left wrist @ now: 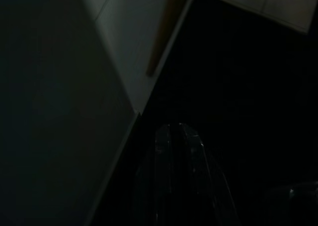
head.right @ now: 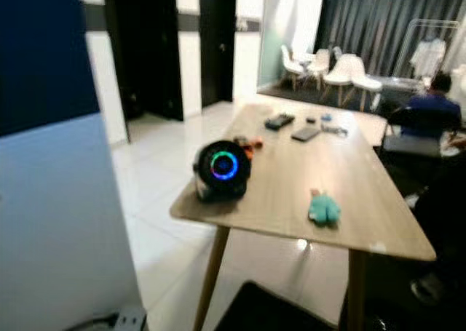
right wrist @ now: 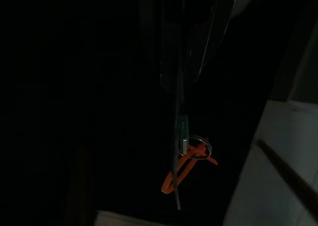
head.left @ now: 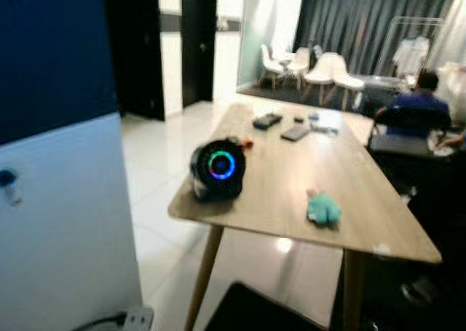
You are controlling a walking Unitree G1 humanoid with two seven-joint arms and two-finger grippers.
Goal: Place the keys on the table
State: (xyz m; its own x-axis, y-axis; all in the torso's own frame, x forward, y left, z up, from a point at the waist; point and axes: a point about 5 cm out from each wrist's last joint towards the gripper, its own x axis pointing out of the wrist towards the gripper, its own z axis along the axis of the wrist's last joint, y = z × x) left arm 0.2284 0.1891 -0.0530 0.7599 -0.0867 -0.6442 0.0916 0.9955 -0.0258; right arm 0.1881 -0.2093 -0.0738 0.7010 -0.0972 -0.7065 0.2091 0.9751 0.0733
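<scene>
While the robot stands short of the worktop (head.left: 291,178), I log the keys (right wrist: 188,159) hanging from the right gripper (right wrist: 181,62), whose fingers are pinched together on them; an orange tag and a ring dangle below in the dark right wrist view. The left gripper (left wrist: 174,151) hangs idle in shade, and I cannot tell how its fingers stand.

Worktop contents: a round black speaker (head.left: 217,169) with a lit ring at the near left corner, a small teal toy (head.left: 322,208) near the near edge, and flat dark devices (head.left: 295,132) toward the far end. A person (head.left: 419,102) sits beyond the far right corner.

Risks, as I judge them:
- The keys hang loose and could swing as the robot walks, then slip from the pinch before reaching the worktop.
- The head views are blurred, so my aim at the edge is poor; a release too near the near edge could send the keys to the floor.
- The arm could knock the speaker at its corner.
</scene>
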